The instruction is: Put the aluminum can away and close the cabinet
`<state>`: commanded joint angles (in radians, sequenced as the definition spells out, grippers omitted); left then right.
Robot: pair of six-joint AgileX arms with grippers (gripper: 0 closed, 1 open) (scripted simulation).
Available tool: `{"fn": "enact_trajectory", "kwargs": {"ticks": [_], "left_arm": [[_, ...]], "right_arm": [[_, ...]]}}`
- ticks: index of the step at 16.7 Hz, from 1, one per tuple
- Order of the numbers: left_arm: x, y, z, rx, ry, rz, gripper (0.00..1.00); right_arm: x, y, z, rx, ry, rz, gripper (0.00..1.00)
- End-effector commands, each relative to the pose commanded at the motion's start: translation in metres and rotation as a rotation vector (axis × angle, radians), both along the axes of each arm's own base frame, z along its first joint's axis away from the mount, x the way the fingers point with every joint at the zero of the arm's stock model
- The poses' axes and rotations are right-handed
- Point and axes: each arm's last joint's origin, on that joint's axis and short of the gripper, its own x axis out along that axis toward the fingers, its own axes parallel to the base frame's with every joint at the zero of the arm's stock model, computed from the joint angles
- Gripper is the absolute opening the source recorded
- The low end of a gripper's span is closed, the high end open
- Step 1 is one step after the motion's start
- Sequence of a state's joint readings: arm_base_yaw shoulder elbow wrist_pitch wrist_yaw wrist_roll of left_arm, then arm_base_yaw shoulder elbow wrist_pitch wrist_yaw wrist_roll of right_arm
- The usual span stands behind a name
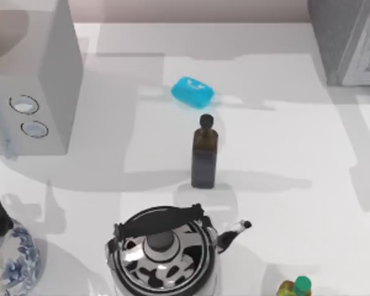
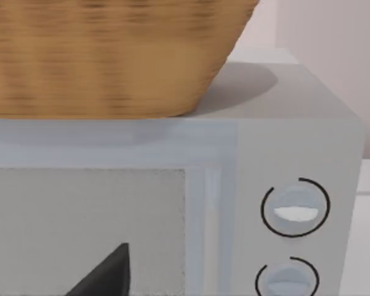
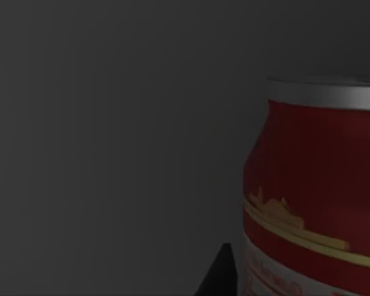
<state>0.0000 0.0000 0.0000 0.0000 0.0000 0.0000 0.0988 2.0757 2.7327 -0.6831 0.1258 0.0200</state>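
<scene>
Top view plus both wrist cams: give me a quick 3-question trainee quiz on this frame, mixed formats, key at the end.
1. True or false: in the top view, the blue soap-like block lies between the dark brown bottle and the table's far edge.
2. Multiple choice: what sits on top of the light grey box with two round dials in the left wrist view? A) a kettle B) a woven basket C) a vase
3. Fill in: the right wrist view shows the aluminum can close up, with ___ sides, in dim dark surroundings.

Key: 1 true; 2 B; 3 red.

The cabinet stands at the top view's far right corner.
</scene>
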Motion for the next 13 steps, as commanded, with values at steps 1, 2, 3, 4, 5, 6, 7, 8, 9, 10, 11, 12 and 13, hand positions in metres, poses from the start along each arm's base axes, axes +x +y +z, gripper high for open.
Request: {"fn": "enact_trajectory", "kwargs": {"ticks": [1, 2, 3, 4, 5, 6, 7, 8, 9, 10, 11, 12, 13], "left_arm": [[0.0000, 0.0000, 0.0000, 0.000, 0.000, 0.000, 1.00], [0.0000, 0.0000, 0.0000, 0.000, 0.000, 0.000, 1.00], [0.0000, 0.0000, 0.0000, 0.000, 0.000, 0.000, 1.00], [0.0000, 0.0000, 0.0000, 0.000, 0.000, 0.000, 1.00], [0.0000, 0.0000, 0.0000, 0.000, 0.000, 0.000, 1.00], [0.0000, 0.0000, 0.0000, 0.000, 0.000, 0.000, 1.00], [0.0000, 0.0000, 0.0000, 0.000, 0.000, 0.000, 1.00], [0.0000, 0.0000, 0.0000, 0.000, 0.000, 0.000, 1.00], [0.0000, 0.0000, 0.0000, 0.000, 0.000, 0.000, 1.00], [0.0000, 0.0000, 0.0000, 0.000, 0.000, 0.000, 1.00], [0.0000, 0.0000, 0.0000, 0.000, 0.000, 0.000, 1.00], [0.0000, 0.0000, 0.0000, 0.000, 0.000, 0.000, 1.00], [0.0000, 0.0000, 0.0000, 0.000, 0.000, 0.000, 1.00]], "right_arm": [[-0.0003, -0.0002, 0.0020, 0.000, -0.013, 0.002, 0.00], [-0.0008, -0.0002, 0.0034, 0.000, -0.020, 0.003, 0.00], [-0.0009, -0.0002, 0.0035, 0.000, -0.021, 0.004, 0.00], [-0.0009, -0.0002, 0.0035, 0.000, -0.021, 0.004, 0.00], [-0.0009, -0.0002, 0.0035, 0.000, -0.021, 0.004, 0.00], [-0.0009, -0.0002, 0.0035, 0.000, -0.021, 0.004, 0.00], [-0.0009, -0.0002, 0.0035, 0.000, -0.021, 0.004, 0.08], [-0.0009, -0.0002, 0.0035, 0.000, -0.021, 0.004, 0.15], [-0.0009, -0.0002, 0.0035, 0.000, -0.021, 0.004, 0.23], [-0.0009, -0.0002, 0.0035, 0.000, -0.021, 0.004, 0.30], [-0.0009, -0.0002, 0.0035, 0.000, -0.021, 0.004, 0.38], [-0.0009, -0.0002, 0.0035, 0.000, -0.021, 0.004, 0.45], [-0.0009, -0.0002, 0.0035, 0.000, -0.021, 0.004, 0.53]]}}
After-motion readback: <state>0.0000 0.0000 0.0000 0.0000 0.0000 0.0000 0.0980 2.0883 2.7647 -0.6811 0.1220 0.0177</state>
